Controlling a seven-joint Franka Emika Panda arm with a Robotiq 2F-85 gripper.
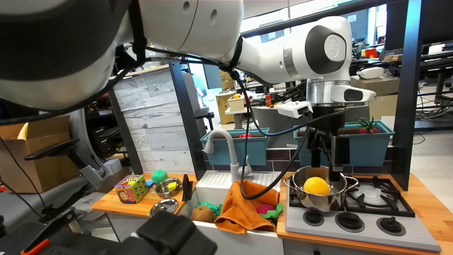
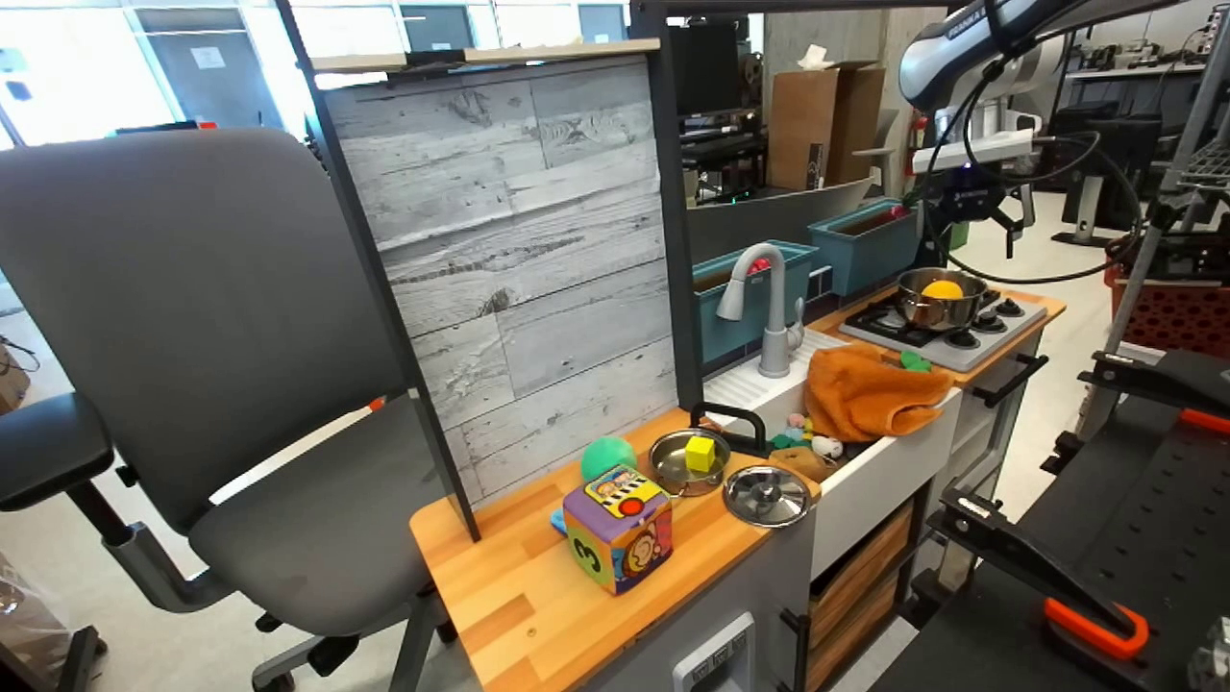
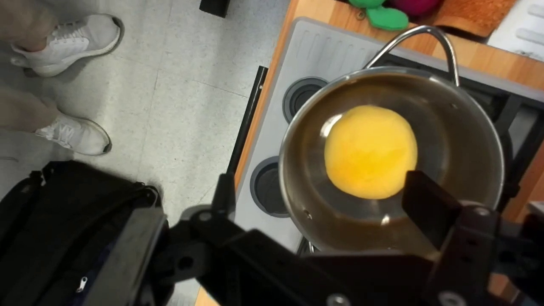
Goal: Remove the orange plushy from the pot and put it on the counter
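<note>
Wooden tabletop (image 1: 430,209) with a stove (image 1: 370,230) set in, yellowy-orange plushy (image 3: 371,152) sitting in the pot (image 1: 318,204). The end effector (image 3: 319,187) is spread wide above, holding nothing; plushy's round, no long axis, lies below and sink-ward.

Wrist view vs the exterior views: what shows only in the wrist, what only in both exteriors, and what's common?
Only the wrist view: a pair of pale shoes and what looks like a black bag.

Only the exterior views, both of them: the faucet, patterned cube, green ball, shallow pan and teal planters.

Shared: the yellow-orange plushy inside the pot, the stove, the orange cloth, and the gripper, which the wrist view shows open.
</note>
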